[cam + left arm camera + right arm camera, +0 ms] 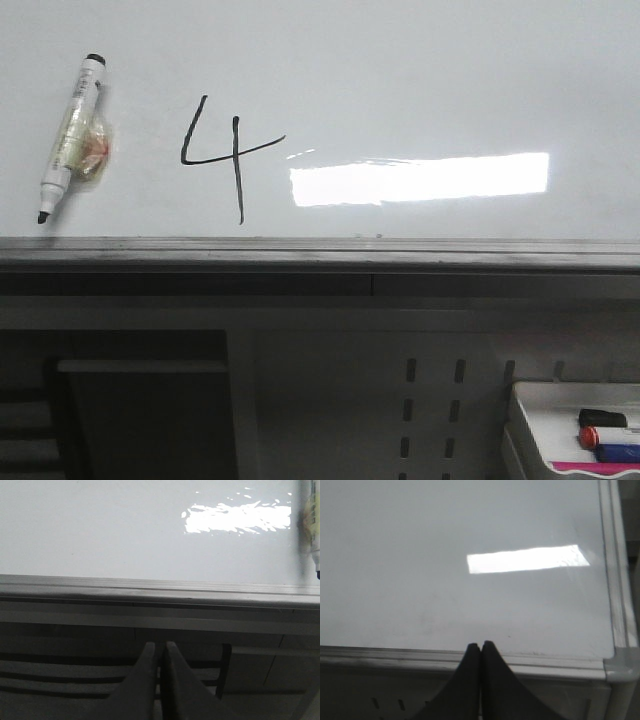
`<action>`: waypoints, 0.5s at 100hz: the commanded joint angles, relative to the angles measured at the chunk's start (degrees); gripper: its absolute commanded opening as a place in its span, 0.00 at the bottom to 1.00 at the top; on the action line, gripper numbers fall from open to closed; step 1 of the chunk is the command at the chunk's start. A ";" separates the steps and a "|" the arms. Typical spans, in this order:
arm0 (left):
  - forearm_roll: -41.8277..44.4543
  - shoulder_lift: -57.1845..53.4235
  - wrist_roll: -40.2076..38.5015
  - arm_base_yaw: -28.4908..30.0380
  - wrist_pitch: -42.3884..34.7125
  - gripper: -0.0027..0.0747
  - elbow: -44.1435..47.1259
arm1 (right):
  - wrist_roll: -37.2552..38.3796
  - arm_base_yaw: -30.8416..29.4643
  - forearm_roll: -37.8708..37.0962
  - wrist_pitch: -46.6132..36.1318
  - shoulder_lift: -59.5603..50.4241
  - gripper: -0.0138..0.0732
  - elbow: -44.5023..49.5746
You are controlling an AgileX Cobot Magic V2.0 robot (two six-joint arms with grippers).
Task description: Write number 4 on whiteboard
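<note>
Black number 4 (222, 155) is sitting on the whiteboard (420, 80), left of the bright light reflection (420, 180). Marker (70, 135), uncapped, is lying tilted on the board left of the 4, apart from it, something yellowish and crumpled wrapped round its middle. I'm keeping my left gripper (160, 652) pressed closed on nothing, below the board's grey lower frame (160, 592). My right gripper (480, 652) is also closed and empty, fingertips at the frame edge near the board's corner. White tray (530, 420) with markers is showing at lower right in the front view.
</note>
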 commanded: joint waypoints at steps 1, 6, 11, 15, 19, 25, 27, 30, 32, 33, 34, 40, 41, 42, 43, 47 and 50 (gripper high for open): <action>-0.03 -1.36 -0.53 0.08 -2.88 0.01 1.96 | 0.97 -2.16 -0.48 -3.52 -3.30 0.08 1.40; -0.03 -1.36 -0.53 0.08 -2.88 0.01 1.96 | 0.97 -2.71 -0.48 1.34 -4.86 0.08 1.28; -0.03 -1.36 -0.53 0.08 -2.88 0.01 1.96 | 0.97 -3.02 -0.48 4.61 -6.41 0.08 1.28; -0.07 -1.36 -0.53 0.08 -2.88 0.01 1.96 | 0.97 -3.14 -0.48 7.21 -7.76 0.08 1.28; -0.07 -1.36 -0.53 0.08 -2.88 0.01 1.96 | 0.97 -3.14 -0.48 9.21 -9.33 0.08 1.28; -0.07 -1.36 -0.53 0.08 -2.88 0.01 1.96 | 0.97 -3.14 -0.48 12.53 -11.49 0.08 1.28; -0.07 -1.36 -0.53 0.08 -2.88 0.01 1.96 | 0.97 -3.14 -0.48 12.64 -11.19 0.08 1.28; -0.07 -1.36 -0.53 0.08 -2.88 0.01 1.96 | 0.97 -3.14 -0.22 13.43 -11.07 0.08 1.28; -0.16 -1.36 -0.53 0.08 -2.88 0.01 1.96 | 0.97 -3.14 -0.23 13.92 -11.23 0.08 1.28; -0.16 -1.36 -0.53 0.08 -2.88 0.01 1.96 | 0.97 -3.14 -0.23 14.02 -11.23 0.08 1.28; -0.16 -1.36 -0.53 0.08 -2.88 0.01 1.96 | 0.97 -3.14 -0.23 14.28 -11.23 0.08 1.28; -0.16 -1.36 -0.53 0.08 -2.88 0.01 1.96 | 0.97 -3.14 -0.23 15.74 -11.23 0.08 1.28; -0.16 -1.36 -0.53 0.08 -2.88 0.01 1.96 | 0.97 -3.14 -0.23 16.03 -11.23 0.08 1.28; -0.16 -1.36 -0.53 0.08 -2.88 0.01 1.96 | 0.97 -3.14 -0.23 16.22 -11.23 0.08 1.28; -0.16 -1.36 -0.53 0.08 -2.88 0.01 1.96 | 0.97 -3.14 -0.23 16.44 -11.23 0.08 1.28; -0.16 -1.36 -0.53 0.08 -2.88 0.01 1.96 | 0.97 -3.14 -0.23 17.50 -11.23 0.08 1.28; -0.16 -1.36 -0.53 0.08 -2.88 0.01 1.96 | 0.97 -3.14 -0.23 18.99 -11.23 0.08 1.28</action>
